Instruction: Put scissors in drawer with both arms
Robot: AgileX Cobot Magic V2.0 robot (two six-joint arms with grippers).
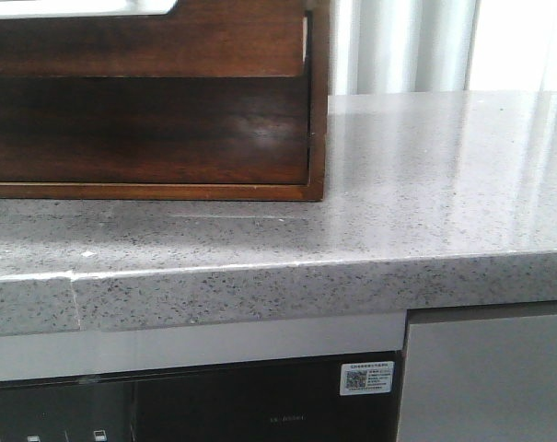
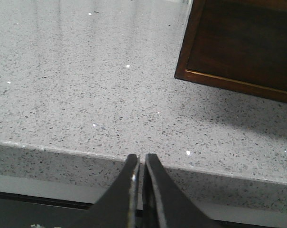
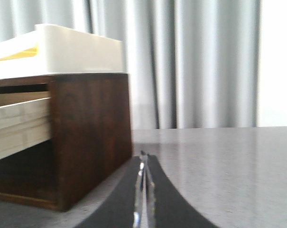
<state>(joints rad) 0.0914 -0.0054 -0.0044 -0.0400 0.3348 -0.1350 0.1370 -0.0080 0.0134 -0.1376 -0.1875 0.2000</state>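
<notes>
The scissors are out of view in all three views. The dark wooden cabinet (image 1: 317, 110) stands at the back left of the grey counter. Its upper drawer (image 1: 145, 41), with a plain reddish-brown front, stands pulled partly out; its pale wood side shows in the right wrist view (image 3: 17, 123). Below it is a glossy dark front (image 1: 158, 133). My left gripper (image 2: 140, 160) is shut and empty, at the counter's front edge, left of the cabinet (image 2: 243, 42). My right gripper (image 3: 143, 156) is shut and empty, low over the counter to the right of the cabinet (image 3: 88, 137). Neither gripper shows in the front view.
A white tray (image 3: 77, 50) lies on top of the cabinet. The grey speckled counter (image 1: 425, 184) stretches to the right of the cabinet, with grey curtains (image 3: 195, 61) behind it. A dark appliance front with a white label (image 1: 366, 378) sits below the counter edge.
</notes>
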